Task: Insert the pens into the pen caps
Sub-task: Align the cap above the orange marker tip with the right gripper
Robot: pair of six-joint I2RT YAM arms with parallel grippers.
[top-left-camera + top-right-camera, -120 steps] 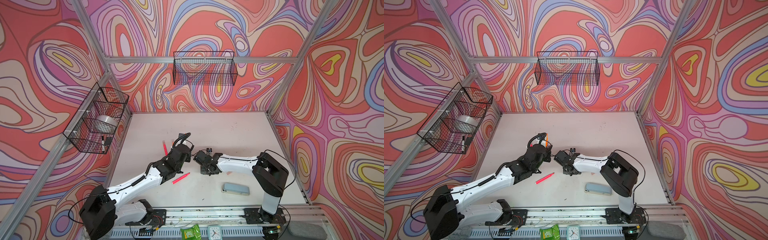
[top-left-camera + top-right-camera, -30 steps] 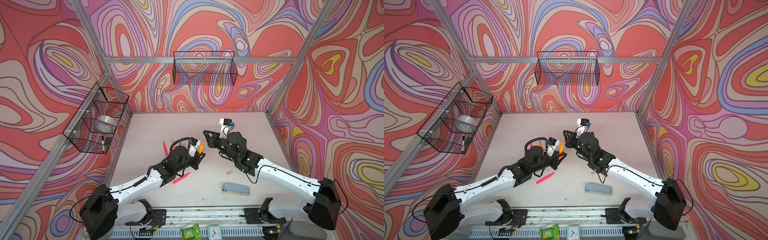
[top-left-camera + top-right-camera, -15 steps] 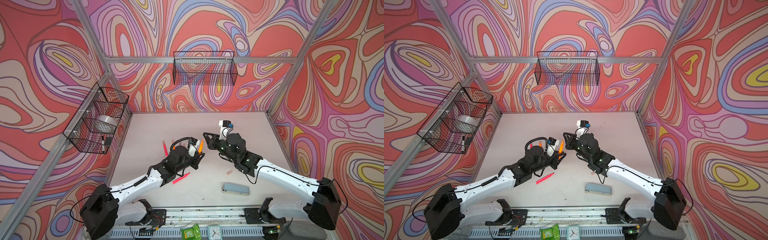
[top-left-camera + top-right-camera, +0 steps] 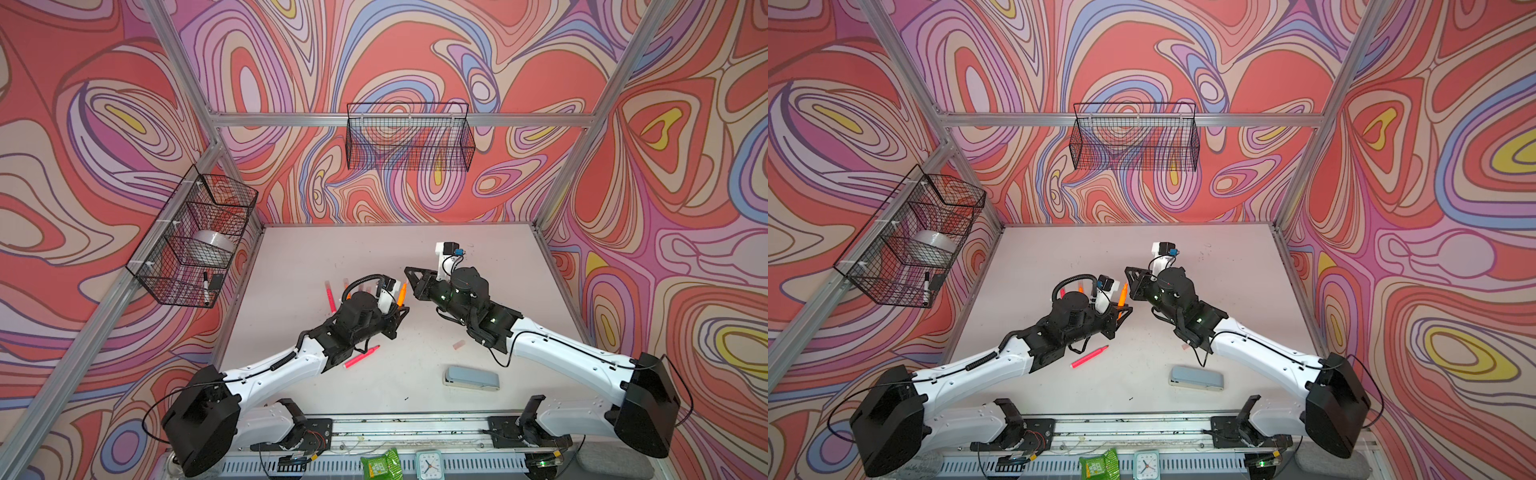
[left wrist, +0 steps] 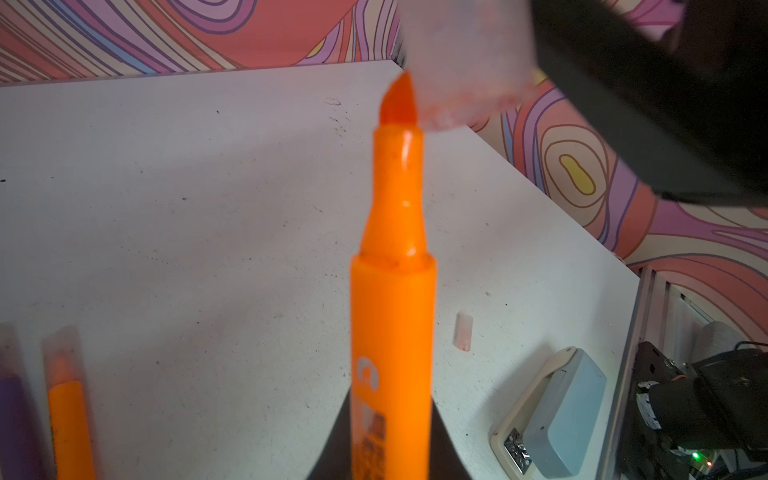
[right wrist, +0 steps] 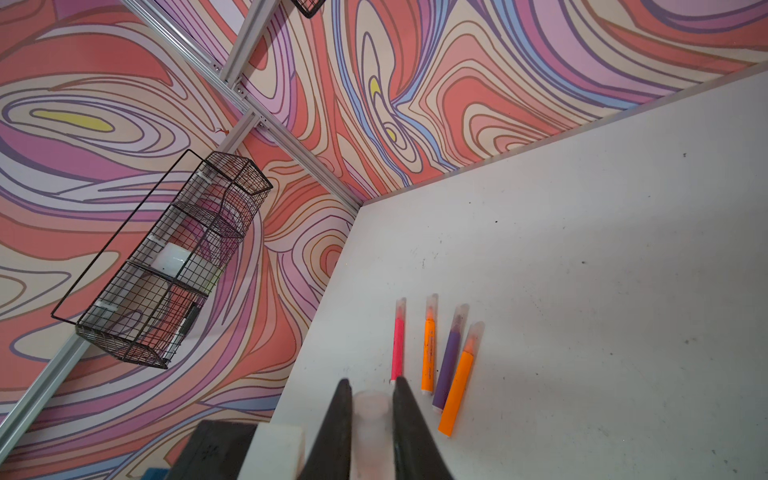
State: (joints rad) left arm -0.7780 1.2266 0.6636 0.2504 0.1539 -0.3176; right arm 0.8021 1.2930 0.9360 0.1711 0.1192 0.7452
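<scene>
My left gripper (image 4: 397, 309) (image 5: 390, 415) is shut on an orange pen (image 4: 401, 294) (image 4: 1122, 294) (image 5: 392, 332), held above the table with its bare tip up. My right gripper (image 4: 409, 272) (image 4: 1129, 272) (image 6: 370, 384) is shut on a clear pen cap (image 6: 371, 409) (image 5: 465, 62). The cap's open end hangs right beside the pen's tip, and the tip is outside it. A bare pink pen (image 4: 361, 356) (image 4: 1089, 356) lies under the left arm. A loose cap (image 4: 458, 344) (image 5: 463, 331) lies on the table to the right.
Several capped pens lie in a row at the left: pink (image 6: 398, 345), orange (image 6: 429, 353), purple (image 6: 449, 361) and orange (image 6: 459, 386). A grey-blue stapler (image 4: 471, 378) (image 5: 557, 415) sits near the front edge. Wire baskets hang on the left wall (image 4: 195, 245) and the back wall (image 4: 409, 137).
Four seconds ago only my right gripper was low at the table; now both are raised and face each other. Over the last second they have barely moved.
</scene>
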